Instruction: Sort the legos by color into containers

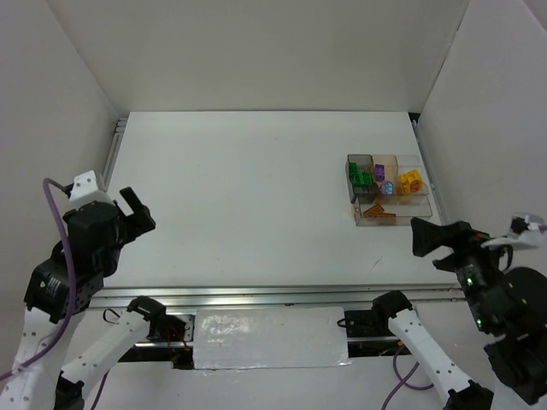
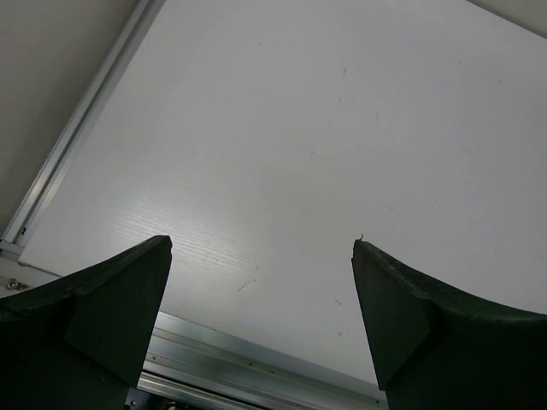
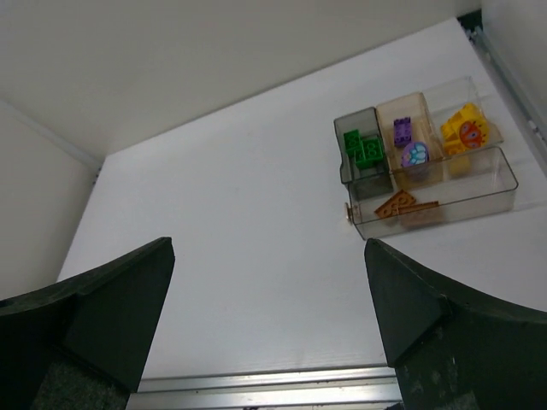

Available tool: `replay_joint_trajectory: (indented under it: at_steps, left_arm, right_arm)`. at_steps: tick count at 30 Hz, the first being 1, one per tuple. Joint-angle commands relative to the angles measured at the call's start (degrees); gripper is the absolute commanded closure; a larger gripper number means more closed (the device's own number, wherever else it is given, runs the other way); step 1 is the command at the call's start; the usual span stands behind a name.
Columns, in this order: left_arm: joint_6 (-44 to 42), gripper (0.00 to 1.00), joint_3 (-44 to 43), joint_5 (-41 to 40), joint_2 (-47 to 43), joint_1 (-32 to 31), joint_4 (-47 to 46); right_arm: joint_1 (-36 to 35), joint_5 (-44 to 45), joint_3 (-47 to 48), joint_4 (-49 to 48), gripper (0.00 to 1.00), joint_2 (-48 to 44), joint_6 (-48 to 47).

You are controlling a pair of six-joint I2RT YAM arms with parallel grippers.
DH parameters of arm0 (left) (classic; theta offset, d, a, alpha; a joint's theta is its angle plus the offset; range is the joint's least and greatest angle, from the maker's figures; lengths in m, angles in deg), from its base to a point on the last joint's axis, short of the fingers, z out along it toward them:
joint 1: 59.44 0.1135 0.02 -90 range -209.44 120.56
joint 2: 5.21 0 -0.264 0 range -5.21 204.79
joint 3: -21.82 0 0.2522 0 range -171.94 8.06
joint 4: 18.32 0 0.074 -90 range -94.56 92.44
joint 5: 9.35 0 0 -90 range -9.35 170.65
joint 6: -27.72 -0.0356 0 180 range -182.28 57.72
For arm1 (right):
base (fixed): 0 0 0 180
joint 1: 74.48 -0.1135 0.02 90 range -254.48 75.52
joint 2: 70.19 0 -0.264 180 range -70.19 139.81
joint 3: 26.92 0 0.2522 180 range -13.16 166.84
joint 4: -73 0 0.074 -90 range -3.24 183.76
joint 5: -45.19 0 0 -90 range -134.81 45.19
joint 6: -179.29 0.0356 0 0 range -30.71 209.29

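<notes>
At the near edge of the surface (image 1: pixel 239 196), the left end effector (image 1: pixel 137 212) and right end effector (image 1: pixel 432 243) hover with fingers apart, holding nothing. By the right edge, the containers (image 1: pixel 398 223) hold the legos (image 1: pixel 361 177), each colour in its own compartment. No loose brick shows, so sorting looks finished.

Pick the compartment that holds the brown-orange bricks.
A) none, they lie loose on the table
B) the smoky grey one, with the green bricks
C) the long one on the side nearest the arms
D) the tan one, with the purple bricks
C: the brown-orange bricks lie alone in the long near compartment of the tray, apart from the green bricks and the purple bricks behind it.
</notes>
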Motion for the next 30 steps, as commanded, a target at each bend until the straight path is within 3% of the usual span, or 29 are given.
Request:
replay_joint_trajectory:
  at_steps: [1,12,30]
  left_arm:
    - [1.7,0.00,-0.9,-3.0,-3.2,0.2,4.6]
    - [2.5,0.01,2.2,-3.0,-13.9,0.2,6.3]
    - [1.9,0.01,2.9,-2.0,-16.2,0.2,5.6]
  right_arm:
    - [-0.7,1.3,4.2,5.1,0.00,-2.9,-2.5]
    - [-2.1,3.6,0.6,6.0,0.00,-8.4,-1.9]
    - [-2.1,1.5,-2.5,4.5,0.00,-9.1,-1.3]
